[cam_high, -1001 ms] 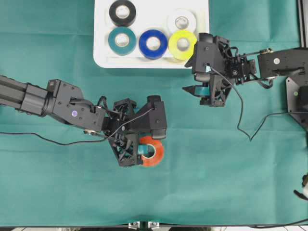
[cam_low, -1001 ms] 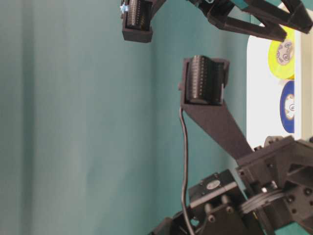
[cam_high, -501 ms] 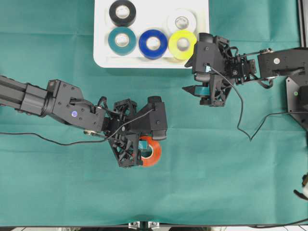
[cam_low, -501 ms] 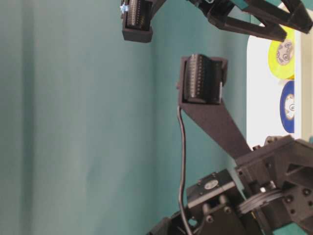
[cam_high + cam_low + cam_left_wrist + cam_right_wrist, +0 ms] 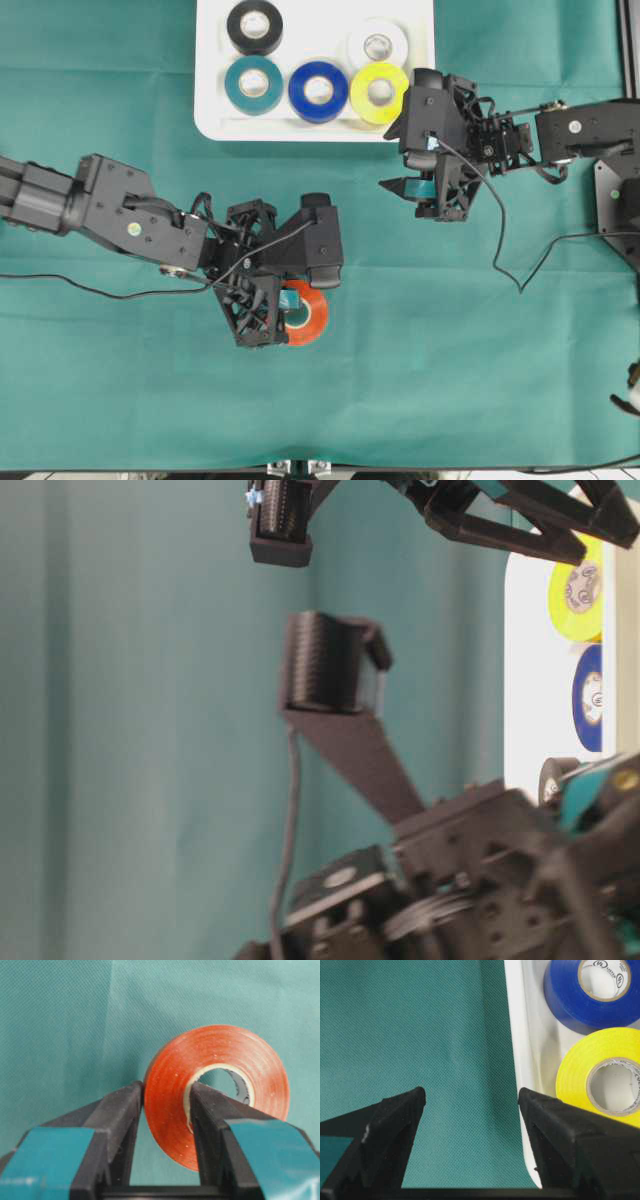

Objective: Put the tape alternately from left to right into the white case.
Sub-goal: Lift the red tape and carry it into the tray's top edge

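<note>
**A:** Count of rolls?

**B:** Six. Five lie flat in the shallow white plastic case at the top of the green cloth: black roll, teal roll, blue roll, yellow roll, white roll. The sixth, the red-orange roll, is held just above the cloth, well below the case.

**A:** Grippers?

**B:** Two. The left gripper is clamped on the red-orange roll's wall, one finger outside, one through the pale core. Its wrist view shows that best; from overhead the black frame hides part of the pinch. The right gripper has its jaws wide apart, holding nothing, just beside the case's corner near the yellow roll.

**A:** Arm poses?

**B:** The left arm reaches in from the left edge towards mid-cloth. The right arm stretches in from the right. The table-level view is mostly green cloth, with black linkage blurred low down.
</note>
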